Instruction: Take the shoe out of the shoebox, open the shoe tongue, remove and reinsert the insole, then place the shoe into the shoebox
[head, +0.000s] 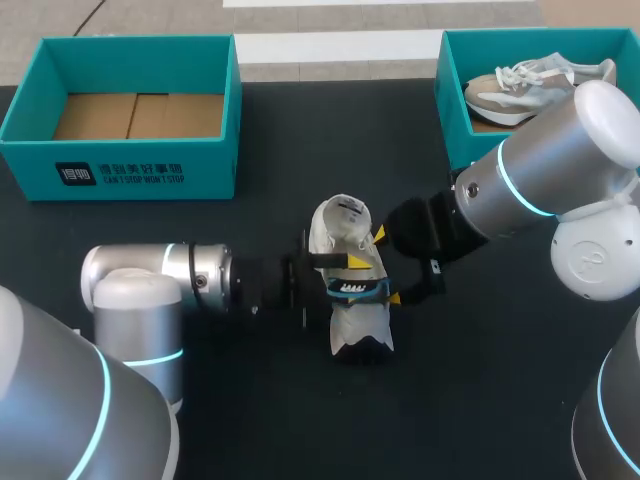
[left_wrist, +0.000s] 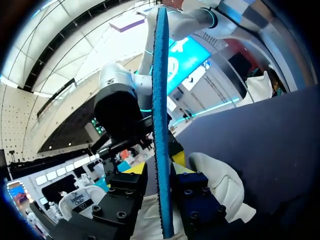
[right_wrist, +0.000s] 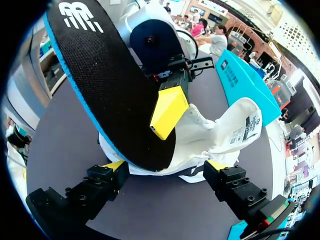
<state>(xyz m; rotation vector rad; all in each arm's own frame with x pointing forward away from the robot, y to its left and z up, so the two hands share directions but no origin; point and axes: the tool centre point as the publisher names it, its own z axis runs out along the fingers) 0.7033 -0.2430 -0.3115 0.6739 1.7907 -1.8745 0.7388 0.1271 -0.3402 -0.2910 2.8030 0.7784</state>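
Our left gripper (left_wrist: 156, 165) pinches the insole (right_wrist: 110, 85), its end in the shoe (head: 350, 300) at mid table (head: 300, 150). Our right gripper (right_wrist: 165, 167) clamps the shoe's sides. Risk: the thin edge grip slips and the insole buckles going in.

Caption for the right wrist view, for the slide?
Right gripper grips white shoe; left gripper pinches the insole standing out of it.

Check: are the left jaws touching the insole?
Touching. The left wrist view shows the left gripper with jaws pinching the edge-on insole from both sides.
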